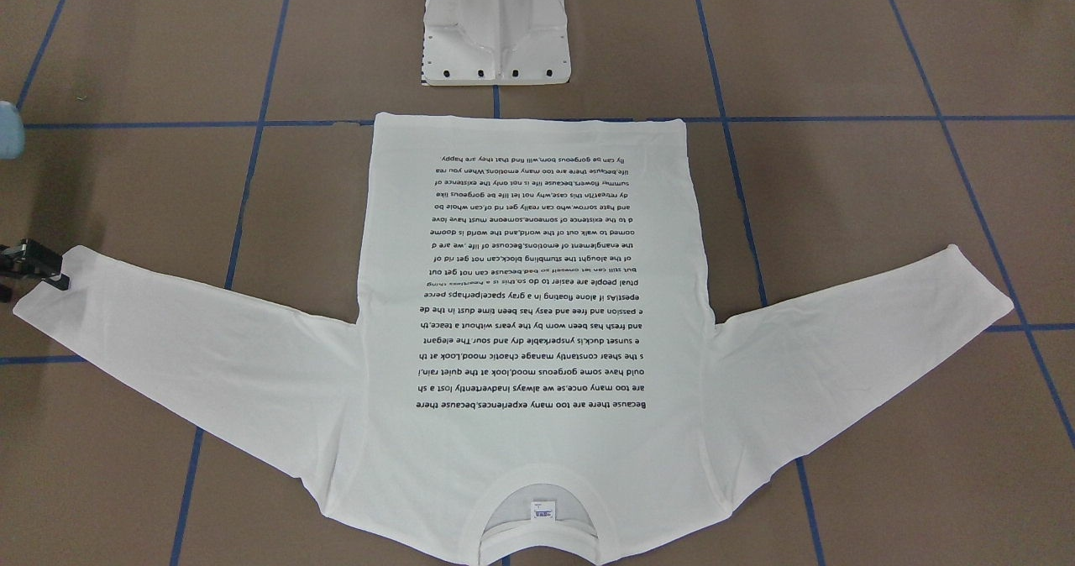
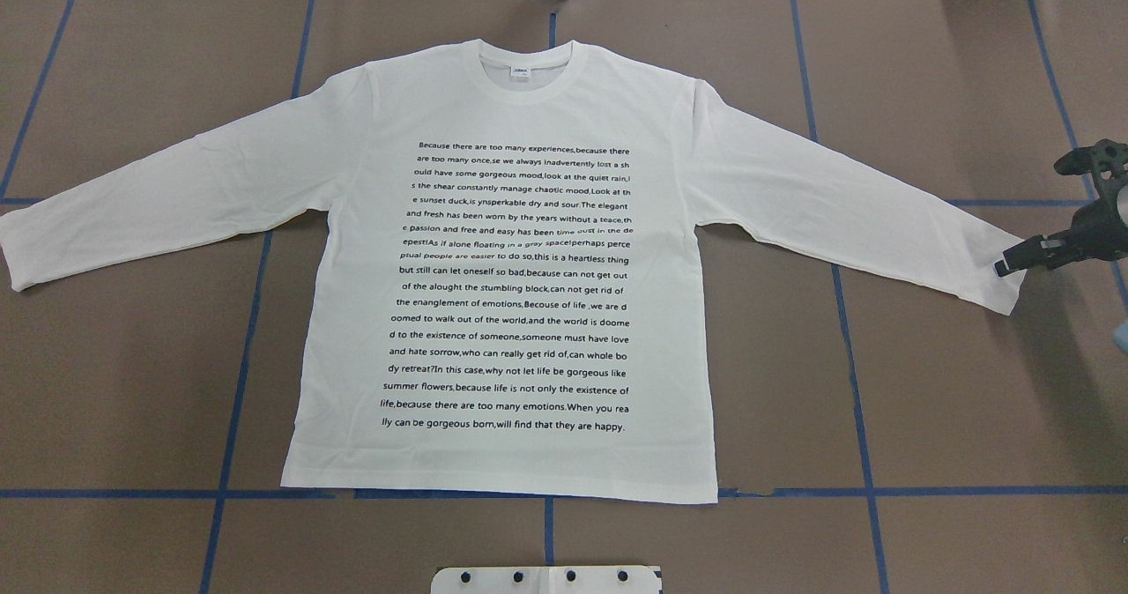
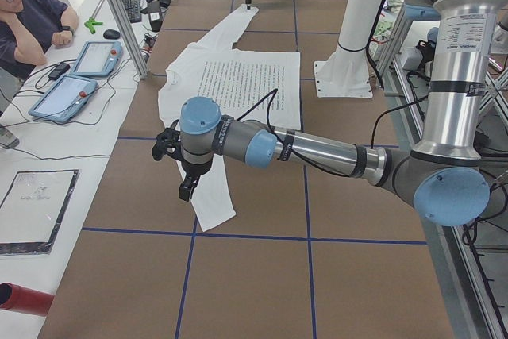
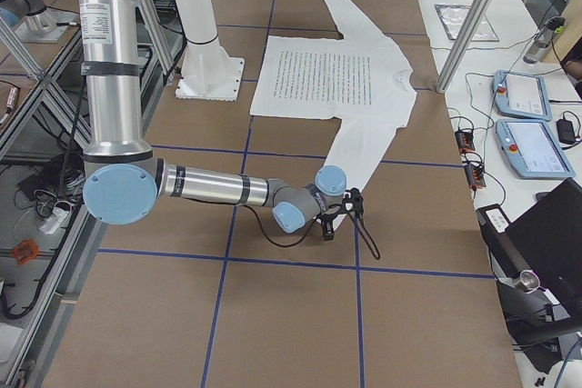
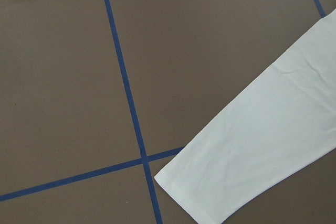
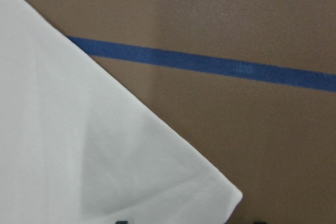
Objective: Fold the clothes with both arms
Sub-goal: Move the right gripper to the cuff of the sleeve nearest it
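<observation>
The white long-sleeved T-shirt (image 2: 502, 268) lies flat on the brown table, text side up, both sleeves spread out. Its neck points away from the robot's base. My right gripper (image 2: 1005, 266) is down at the right sleeve's cuff (image 2: 1000, 287), at the table's right edge. In the right wrist view the cuff corner (image 6: 157, 171) sits between two dark fingertips that stand apart, so the gripper is open. My left gripper (image 3: 186, 188) shows only in the exterior left view, hovering over the left sleeve's cuff (image 5: 236, 171). It is open.
The white pedestal base (image 1: 495, 28) stands just behind the shirt's hem. Blue tape lines (image 2: 846, 338) grid the table. Beyond the neck side, a side table holds two tablets (image 3: 79, 77), and a person sits there.
</observation>
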`<state>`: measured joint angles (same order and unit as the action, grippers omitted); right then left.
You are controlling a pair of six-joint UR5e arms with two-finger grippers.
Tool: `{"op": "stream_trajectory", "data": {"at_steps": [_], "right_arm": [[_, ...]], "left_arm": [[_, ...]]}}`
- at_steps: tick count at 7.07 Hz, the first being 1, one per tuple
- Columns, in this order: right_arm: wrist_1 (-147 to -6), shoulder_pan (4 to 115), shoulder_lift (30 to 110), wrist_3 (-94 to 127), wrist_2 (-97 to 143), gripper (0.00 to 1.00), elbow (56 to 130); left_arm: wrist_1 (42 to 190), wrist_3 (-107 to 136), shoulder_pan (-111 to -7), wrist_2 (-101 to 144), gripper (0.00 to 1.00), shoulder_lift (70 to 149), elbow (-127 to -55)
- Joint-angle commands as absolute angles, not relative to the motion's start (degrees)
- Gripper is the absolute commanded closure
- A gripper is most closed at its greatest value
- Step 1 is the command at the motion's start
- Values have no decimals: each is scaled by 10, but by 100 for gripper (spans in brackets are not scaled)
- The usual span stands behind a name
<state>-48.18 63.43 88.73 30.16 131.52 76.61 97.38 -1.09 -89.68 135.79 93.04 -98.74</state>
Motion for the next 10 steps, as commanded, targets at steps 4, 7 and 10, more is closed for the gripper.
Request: {"op": "stream_trajectory", "data": {"at_steps": [4,7,10], "right_arm": [[-494,641,868,301,1319,67,773],[-494,655,861,301,1327,98,775],[-491,671,879,304,1363,100,858]], "left_arm": [[974,-11,-896,1358,0,931,-985],[974,-11,-896,1358,0,930,-984],[973,-10,-898,1358,0,929,-985]]}}
